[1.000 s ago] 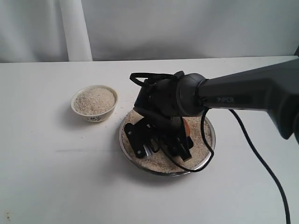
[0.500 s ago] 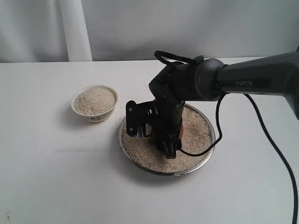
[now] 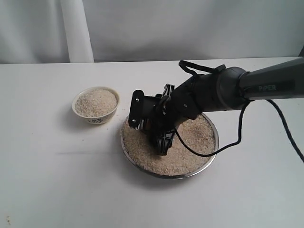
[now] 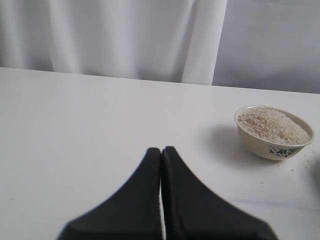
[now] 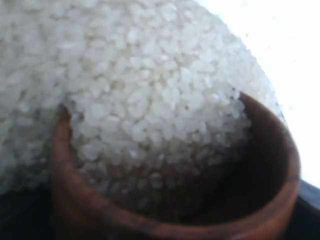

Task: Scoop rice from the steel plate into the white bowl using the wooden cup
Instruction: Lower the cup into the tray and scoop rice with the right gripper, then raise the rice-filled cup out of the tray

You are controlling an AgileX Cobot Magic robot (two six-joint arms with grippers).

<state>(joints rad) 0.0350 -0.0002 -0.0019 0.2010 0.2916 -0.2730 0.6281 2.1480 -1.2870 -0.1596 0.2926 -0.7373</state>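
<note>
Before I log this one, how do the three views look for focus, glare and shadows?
Exterior view: even light, soft shadow beside the white bowl. Left wrist view: bowl crisp, shut left gripper slightly soft close up. Right wrist view: rice and wooden cup out of focus, one corner blown out white.

The black left end effector [image 4: 161, 150], fingers pressed together, fills the frame's centre foreground over the white table [image 4: 75, 115]. A small cream-white ceramic bowl [image 4: 260, 142] of off-white rice grains [image 4: 272, 125] stands beyond, near the frame's edge.
</note>
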